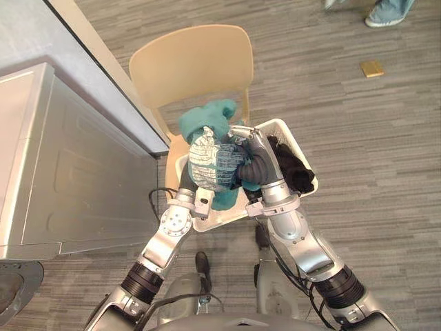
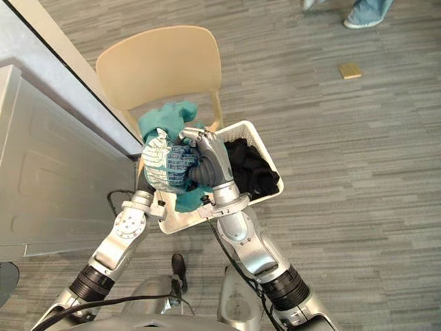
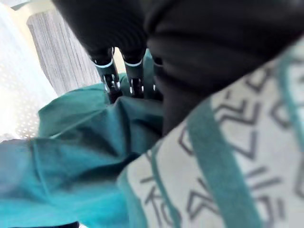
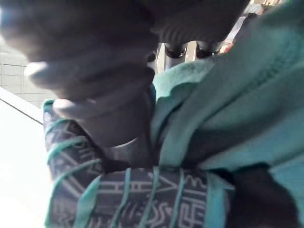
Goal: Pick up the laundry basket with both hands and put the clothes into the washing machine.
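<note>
Sitting on the seat of a pale wooden chair [image 1: 193, 65], the white laundry basket [image 1: 288, 134] has not been lifted by its rim. Inside it, a black garment [image 1: 293, 169] fills the side far from the washing machine [image 1: 76, 165], and a teal garment [image 1: 207, 117] is held up between your hands.

Above the basket's middle, a patterned cloth [image 1: 210, 165], white with teal lines, is bunched into a ball. Your right hand [image 1: 251, 148] is over the basket with its fingers curled across the top of that ball, gripping it. Your left hand [image 3: 113, 76] is under the ball, pushed into the teal garment. Whether it grips anything you cannot tell.

Judging from this, the step in hand is lifting clothes out, not carrying the basket. To do it well, close the left hand on the garment, then let the right hand release it. Check that the teal garment is fully gathered, so that nothing trails over the rim. Then swing towards the washing machine, the large silver-grey body standing to your left of the basket.

Farther out, well beyond the basket on the grey plank floor, lie a small yellow square [image 1: 372, 67] and a person's shoe [image 1: 386, 14].
</note>
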{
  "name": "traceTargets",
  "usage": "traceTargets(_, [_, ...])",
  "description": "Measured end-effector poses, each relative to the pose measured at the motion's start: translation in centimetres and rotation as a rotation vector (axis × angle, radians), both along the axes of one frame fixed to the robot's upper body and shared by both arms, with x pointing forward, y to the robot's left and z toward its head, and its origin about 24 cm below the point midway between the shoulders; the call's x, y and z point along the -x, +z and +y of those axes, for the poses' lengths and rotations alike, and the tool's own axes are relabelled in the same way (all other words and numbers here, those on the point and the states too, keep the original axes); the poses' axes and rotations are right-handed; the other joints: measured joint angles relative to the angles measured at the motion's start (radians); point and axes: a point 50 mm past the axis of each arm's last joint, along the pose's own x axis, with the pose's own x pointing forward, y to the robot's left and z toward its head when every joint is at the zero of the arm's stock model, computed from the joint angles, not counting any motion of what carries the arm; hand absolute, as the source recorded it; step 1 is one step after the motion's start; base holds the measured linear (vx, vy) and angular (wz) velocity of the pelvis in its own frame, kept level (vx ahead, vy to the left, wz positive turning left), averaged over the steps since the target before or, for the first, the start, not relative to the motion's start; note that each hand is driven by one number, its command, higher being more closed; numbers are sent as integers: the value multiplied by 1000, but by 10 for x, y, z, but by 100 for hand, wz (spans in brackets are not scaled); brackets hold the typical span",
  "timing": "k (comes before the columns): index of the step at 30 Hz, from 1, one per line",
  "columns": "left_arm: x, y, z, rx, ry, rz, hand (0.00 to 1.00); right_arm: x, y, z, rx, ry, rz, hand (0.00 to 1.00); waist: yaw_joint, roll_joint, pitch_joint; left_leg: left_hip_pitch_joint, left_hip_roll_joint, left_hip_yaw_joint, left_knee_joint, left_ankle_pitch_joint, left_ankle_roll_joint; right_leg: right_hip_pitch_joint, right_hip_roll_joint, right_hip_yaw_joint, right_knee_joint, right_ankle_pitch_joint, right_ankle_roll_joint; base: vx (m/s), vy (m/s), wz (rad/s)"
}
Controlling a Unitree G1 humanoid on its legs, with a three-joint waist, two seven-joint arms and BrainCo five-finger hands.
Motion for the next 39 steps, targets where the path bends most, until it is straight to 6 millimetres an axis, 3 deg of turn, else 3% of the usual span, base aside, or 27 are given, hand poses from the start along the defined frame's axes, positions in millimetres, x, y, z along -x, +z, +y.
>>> traceTargets(3, [-2,3,2,41,59,-2,100,1,-2,-1,-2,-20,-3,100,-2,9,9,9,2,7,-4,2,-1,-2,3,6,7,0,0,35,0,-8])
traceTargets(4, [-2,5,3,64,93,-8,100,1,-3,-1,-19,-31,-4,0,0,10,9,12,1,16,-8,2,-1,-13,3,16,25,-7,1,34,6,-12])
traceTargets(15, [-5,6,18,109,256,-13,100,3,-27,-2,-70,-110,94,0,10,0,16,26,-1,22,-20,4,1,-12,2,21,56,-31,3,5,1,-2])
traceTargets(23, [2,-1,40,149,356,15,100,8,-57,-29,-132,-254,249,0,9,-8,21,76,3,8,-20,-8,3,56,2,0,38,-39,6,12,2,4])
traceTargets(28, [14,-16,58,143,410,68,100,16,-71,-73,-167,-465,315,0,7,-15,7,121,6,-6,-21,-22,6,127,9,-11,-2,-38,12,41,10,6])
traceTargets(36, [42,-20,99,141,528,68,100,58,-95,-170,-157,-926,433,0,9,-60,-70,178,19,-17,-14,-45,4,214,20,-27,-47,-35,13,50,20,3])
traceTargets(39, [53,-16,113,142,566,44,100,78,-125,-212,-153,-1138,574,0,15,-62,-84,179,31,-26,33,-77,4,246,30,-33,-53,-38,11,-31,11,5])
